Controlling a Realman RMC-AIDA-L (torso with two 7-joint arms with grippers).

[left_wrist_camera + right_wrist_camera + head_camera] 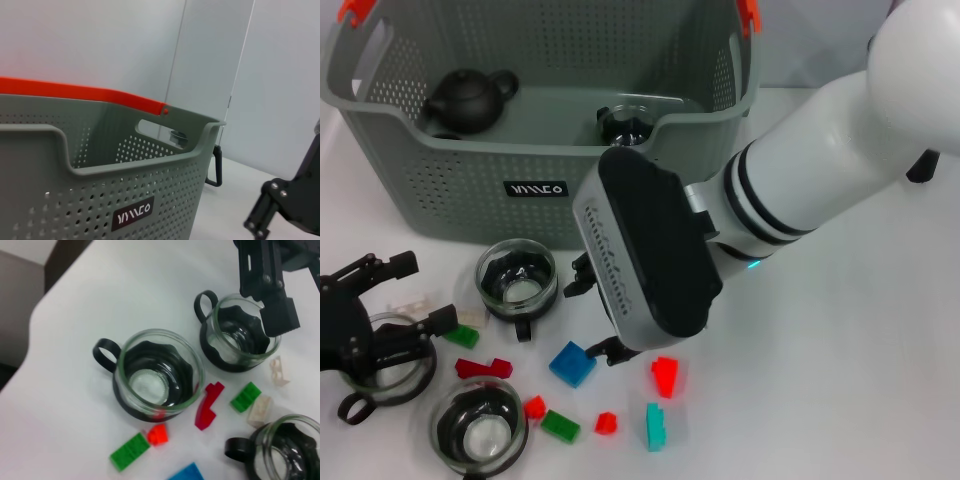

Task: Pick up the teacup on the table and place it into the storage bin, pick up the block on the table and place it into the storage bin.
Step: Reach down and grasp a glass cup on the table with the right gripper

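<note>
The grey storage bin stands at the back, and its labelled wall fills the lower left of the left wrist view. Three glass teacups stand in front of it: one near the bin, one at the front, one at the left. My left gripper is open just above the left teacup, nothing between its fingers. My right gripper hovers open over the table's middle, beside the blue block. Several small blocks lie around, including red and teal ones.
Inside the bin sit a black teapot and a glass vessel. A black handle shows beside the bin's far corner. My right arm crosses the table's right side. Green blocks and a dark red piece lie between the cups.
</note>
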